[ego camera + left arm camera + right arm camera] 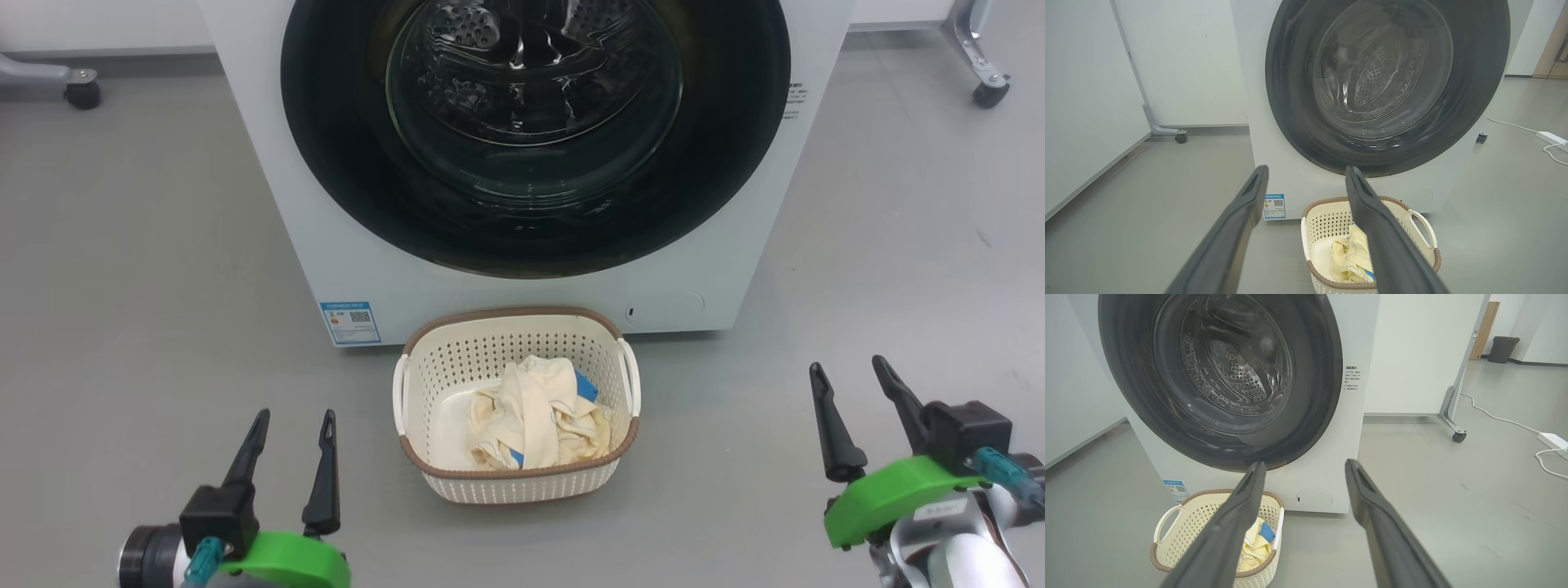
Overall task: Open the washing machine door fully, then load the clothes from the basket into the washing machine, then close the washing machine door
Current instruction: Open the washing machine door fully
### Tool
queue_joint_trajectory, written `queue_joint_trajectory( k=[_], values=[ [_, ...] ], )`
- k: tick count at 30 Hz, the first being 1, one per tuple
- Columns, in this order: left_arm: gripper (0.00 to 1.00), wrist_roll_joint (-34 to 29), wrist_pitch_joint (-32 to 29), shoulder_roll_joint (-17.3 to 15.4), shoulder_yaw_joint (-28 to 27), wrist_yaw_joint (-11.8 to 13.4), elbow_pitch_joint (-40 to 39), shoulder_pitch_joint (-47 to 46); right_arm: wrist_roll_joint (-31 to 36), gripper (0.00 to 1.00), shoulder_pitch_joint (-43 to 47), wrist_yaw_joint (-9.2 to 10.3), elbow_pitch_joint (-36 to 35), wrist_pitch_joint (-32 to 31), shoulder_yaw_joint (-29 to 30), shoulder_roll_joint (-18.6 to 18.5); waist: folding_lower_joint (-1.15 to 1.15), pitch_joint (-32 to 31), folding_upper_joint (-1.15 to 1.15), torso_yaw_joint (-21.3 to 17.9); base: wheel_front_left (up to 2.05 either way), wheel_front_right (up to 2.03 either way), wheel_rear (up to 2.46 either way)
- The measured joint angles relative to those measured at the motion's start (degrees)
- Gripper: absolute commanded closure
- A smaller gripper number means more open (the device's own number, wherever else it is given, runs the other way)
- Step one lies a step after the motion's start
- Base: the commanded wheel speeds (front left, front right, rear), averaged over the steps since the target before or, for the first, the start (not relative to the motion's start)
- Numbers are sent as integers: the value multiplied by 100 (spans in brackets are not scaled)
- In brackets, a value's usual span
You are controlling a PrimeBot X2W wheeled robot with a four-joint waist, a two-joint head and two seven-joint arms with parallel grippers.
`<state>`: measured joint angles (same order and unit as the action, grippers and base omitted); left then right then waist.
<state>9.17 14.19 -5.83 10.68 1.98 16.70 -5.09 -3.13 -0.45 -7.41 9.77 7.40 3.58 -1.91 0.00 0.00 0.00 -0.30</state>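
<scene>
Straight ahead at 12 o'clock in the head view: the washing machine (506, 294), with the washing machine door (535, 122) shut flat against its front. Just in front of it on the grey floor (122, 286), dead centre: the basket (522, 486), with the clothes (539, 412) heaped toward its 3 o'clock side. Down at 7 o'clock, the left tool (295, 414), fingers parted, gripping nothing. Over at 4 o'clock, the right tool (847, 365), likewise spread and empty, well apart from the basket.

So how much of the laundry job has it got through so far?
Nothing looks done yet. The washing machine door is shut, and the clothes lie in the basket. Both the left gripper and right gripper are open and empty. Opening, loading and closing all remain.
</scene>
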Motion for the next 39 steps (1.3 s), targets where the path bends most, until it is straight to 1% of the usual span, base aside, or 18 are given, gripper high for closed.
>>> queue_joint_trajectory(
  k=[7, 34, 39],
  values=[
    [0, 0, 0, -27, 14, 2, -36, 0, -41, 0, 1, 0, -1, -1, -8, 0, 0, 7, 0, -35, 85, 85, -170],
    [0, 48, 1, -49, 5, 18, -155, -46, -43, 0, -25, 0, -15, 26, 65, -1, 0, 121, 0, -124, 123, 123, -246],
    [0, 41, 1, -37, 53, 23, -155, -56, -45, 0, -27, 0, -10, 43, 101, -23, 0, 134, 0, -151, 92, 92, -184]
  ],
)
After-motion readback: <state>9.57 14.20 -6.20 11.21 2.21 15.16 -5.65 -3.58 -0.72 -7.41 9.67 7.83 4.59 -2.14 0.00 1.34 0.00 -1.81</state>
